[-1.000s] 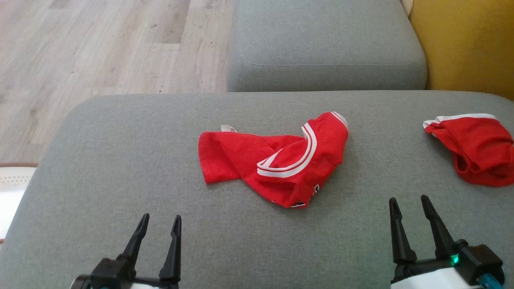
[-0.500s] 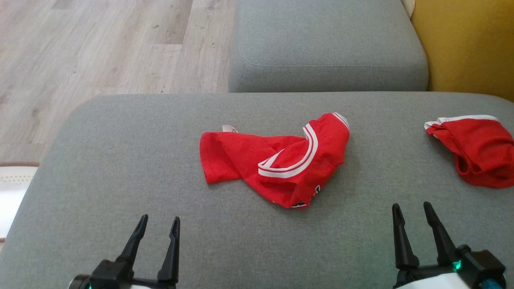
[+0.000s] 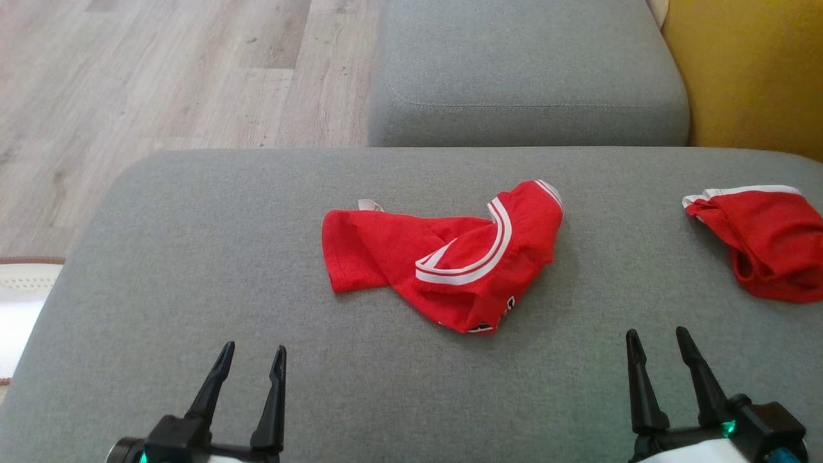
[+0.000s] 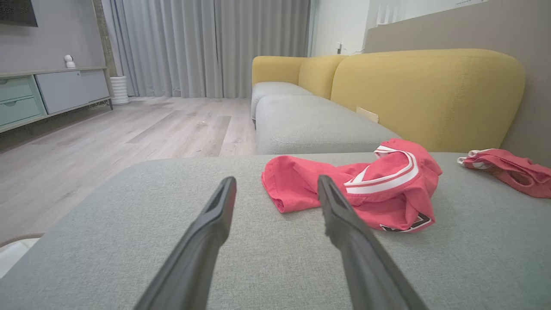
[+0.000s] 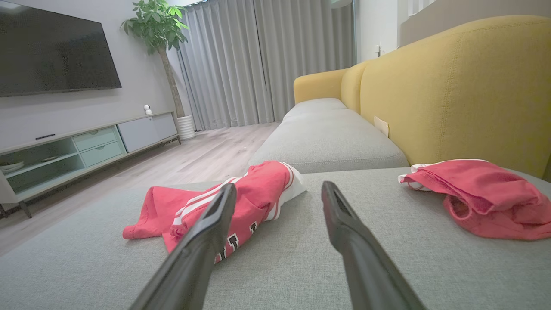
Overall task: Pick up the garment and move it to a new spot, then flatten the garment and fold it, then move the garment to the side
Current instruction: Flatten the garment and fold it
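The left end effector (image 3: 253,350) sits at the near left of the grey seat cushion (image 3: 193,270), its two dark fingers spread apart with nothing between them. The right end effector (image 3: 657,334) is at the near right, fingers likewise parted and empty. Both point toward the cushion's far edge. I cannot tell whether they rest on the fabric or hang just above it.

The red jersey (image 3: 443,257) lies crumpled near the middle of the cushion, farther out than both end effectors and apart from each. A white-striped trim band (image 3: 495,247) curves across its right half, where the cloth is bunched and folded over. Its left part lies flatter, with a small white tag (image 3: 368,205) at the far edge. Black-and-white lettering (image 3: 495,315) peeks from the near fold, too creased to read.

A second red garment (image 3: 765,241), edged in white along its far side, lies heaped at the cushion's right edge, well apart from the jersey. Beyond are another grey cushion (image 3: 527,64), a yellow backrest (image 3: 746,71) on the right and pale wood floor (image 3: 161,77) on the left.
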{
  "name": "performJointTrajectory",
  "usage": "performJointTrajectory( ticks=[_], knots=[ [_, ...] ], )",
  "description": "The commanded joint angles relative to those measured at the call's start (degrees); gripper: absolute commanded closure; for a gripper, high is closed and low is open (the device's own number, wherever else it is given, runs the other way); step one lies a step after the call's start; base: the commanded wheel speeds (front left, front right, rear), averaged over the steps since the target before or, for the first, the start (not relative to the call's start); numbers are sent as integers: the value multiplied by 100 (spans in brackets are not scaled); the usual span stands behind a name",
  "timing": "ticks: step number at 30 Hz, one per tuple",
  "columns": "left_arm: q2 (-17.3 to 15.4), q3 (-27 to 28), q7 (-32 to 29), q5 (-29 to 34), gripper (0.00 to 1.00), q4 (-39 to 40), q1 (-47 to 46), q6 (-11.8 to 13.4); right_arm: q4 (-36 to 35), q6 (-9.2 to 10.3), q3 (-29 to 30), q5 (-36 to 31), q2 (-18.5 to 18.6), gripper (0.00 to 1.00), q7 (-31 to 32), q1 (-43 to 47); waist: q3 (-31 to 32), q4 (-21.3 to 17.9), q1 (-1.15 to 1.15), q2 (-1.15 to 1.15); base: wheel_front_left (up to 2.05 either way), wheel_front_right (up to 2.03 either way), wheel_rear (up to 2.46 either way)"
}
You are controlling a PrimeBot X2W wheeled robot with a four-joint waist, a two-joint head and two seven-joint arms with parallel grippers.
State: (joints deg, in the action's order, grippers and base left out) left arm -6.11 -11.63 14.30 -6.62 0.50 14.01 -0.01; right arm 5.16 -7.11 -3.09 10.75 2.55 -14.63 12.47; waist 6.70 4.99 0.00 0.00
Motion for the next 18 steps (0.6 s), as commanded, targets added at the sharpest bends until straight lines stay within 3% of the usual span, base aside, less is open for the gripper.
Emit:
performJointTrajectory(
  ticks=[1,13,18],
  knots=[
    [55,235,70,58,0,156,-243,-15,-170,-37,-143,-2,32,0,-37,-185,3,5,0,0,0,0,0],
    [140,313,70,140,0,74,-232,-147,-200,-37,-179,-29,32,0,-37,-184,-88,-2,0,0,0,0,0],
    [112,154,70,247,0,-177,-598,-352,-237,-37,-160,-66,32,0,-37,-327,-343,-89,0,0,0,0,0]
  ],
)
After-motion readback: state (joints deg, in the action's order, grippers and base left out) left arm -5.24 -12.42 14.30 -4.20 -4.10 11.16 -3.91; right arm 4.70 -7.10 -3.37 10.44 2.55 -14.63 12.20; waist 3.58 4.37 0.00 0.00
